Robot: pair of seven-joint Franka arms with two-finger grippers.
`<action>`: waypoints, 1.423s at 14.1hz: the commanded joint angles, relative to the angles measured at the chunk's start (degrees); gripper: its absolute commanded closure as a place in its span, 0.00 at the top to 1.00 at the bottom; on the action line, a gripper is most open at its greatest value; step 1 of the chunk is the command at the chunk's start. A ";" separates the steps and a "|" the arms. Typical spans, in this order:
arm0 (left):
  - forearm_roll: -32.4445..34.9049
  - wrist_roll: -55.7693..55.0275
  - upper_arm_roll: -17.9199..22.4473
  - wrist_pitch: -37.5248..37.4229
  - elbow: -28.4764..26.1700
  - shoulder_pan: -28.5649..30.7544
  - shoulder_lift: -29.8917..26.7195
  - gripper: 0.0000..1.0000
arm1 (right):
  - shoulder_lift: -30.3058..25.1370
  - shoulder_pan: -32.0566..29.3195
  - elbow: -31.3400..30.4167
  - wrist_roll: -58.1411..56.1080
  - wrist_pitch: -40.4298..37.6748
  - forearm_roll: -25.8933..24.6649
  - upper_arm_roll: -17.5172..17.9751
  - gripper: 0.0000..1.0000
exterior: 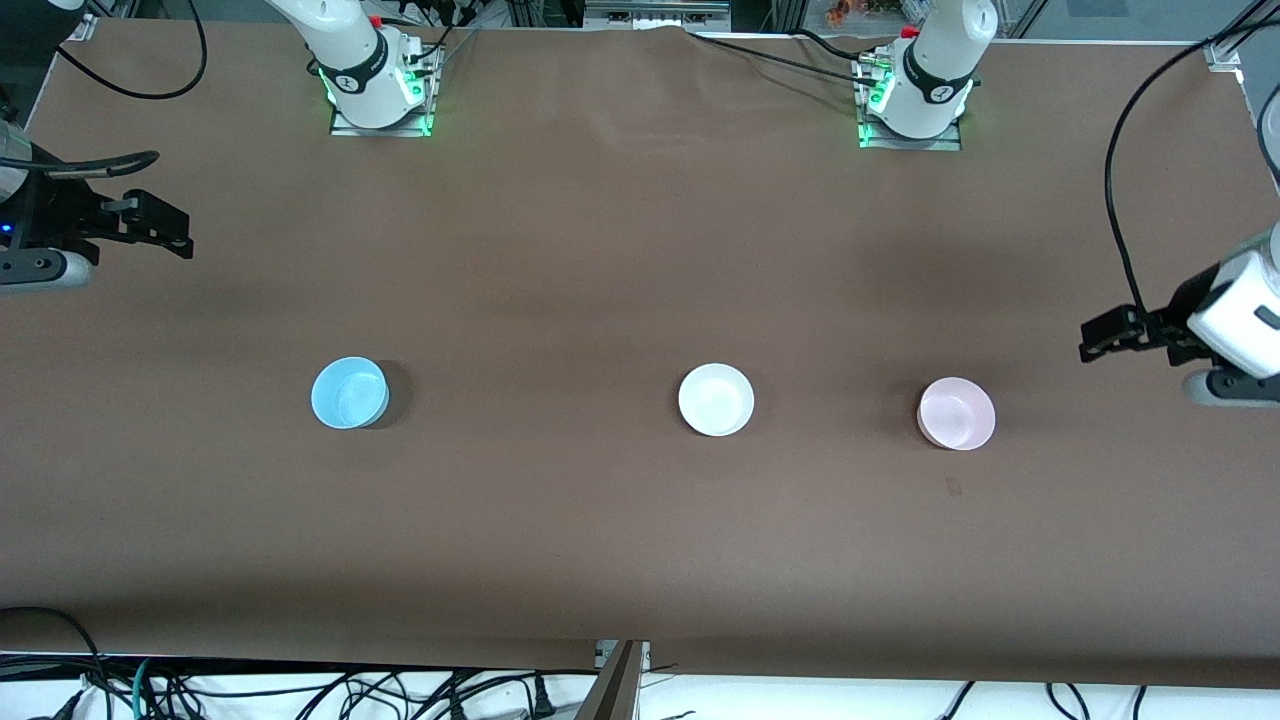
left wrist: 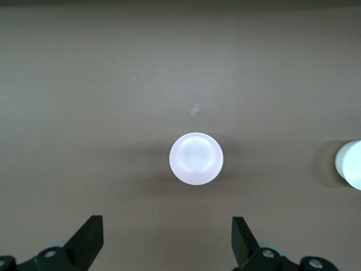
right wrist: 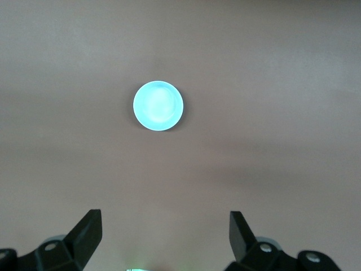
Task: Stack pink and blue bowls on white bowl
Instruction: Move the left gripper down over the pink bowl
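Lowest in the front view, and so nearest that camera by a slight margin, the pink bowl [exterior: 956,413] sits upright on the brown table [exterior: 640,540] toward the left arm's end. Beside it, at about the middle of the table, stands the white bowl [exterior: 716,400], and well apart from both, toward the right arm's end, stands the blue bowl [exterior: 349,392]; the three form a rough row, none touching another and none stacked. Each bowl is mouth up and holds nothing. Up in the air over the table's edge at the left arm's end, the left gripper [exterior: 1100,338] hangs with its fingers spread wide and nothing between them; its wrist view looks down on the pink bowl [left wrist: 196,158], which lies between the two dark fingertips [left wrist: 90,237] but far below them, untouched, with the white bowl [left wrist: 351,164] just cut off at the picture's edge. Over the table's edge at the right arm's end, the right gripper [exterior: 172,228] hangs likewise, fingers spread wide and grasping nothing; its wrist view shows the blue bowl [right wrist: 158,105] on the bare table, clear of the fingertips [right wrist: 89,232]. Neither gripper touches any bowl or the table.
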 commanded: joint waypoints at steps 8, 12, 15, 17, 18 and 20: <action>1.06 0.30 -0.55 20.68 -11.08 2.51 9.74 1.00 | 0.38 -0.38 1.10 -1.09 -0.17 0.61 0.02 1.00; 0.97 0.65 -0.55 30.63 -18.56 2.86 10.88 1.00 | 0.38 -0.38 1.02 -1.09 -0.17 0.61 0.02 1.00; 0.62 0.65 -0.55 36.26 -23.40 3.47 10.62 1.00 | 0.38 -0.38 1.02 -1.09 -0.17 0.61 0.02 1.00; 0.62 0.56 -0.55 40.91 -27.17 3.74 10.44 1.00 | 0.38 -0.38 1.02 -1.09 -0.17 0.61 0.02 1.00; 0.62 0.56 -0.55 43.02 -28.76 3.74 10.35 1.00 | 0.38 -0.38 1.02 -1.09 -0.17 0.61 0.02 1.00; 0.62 0.47 -0.55 44.71 -31.14 3.65 9.74 1.00 | 0.38 -0.38 1.02 -1.09 -0.17 0.61 0.02 1.00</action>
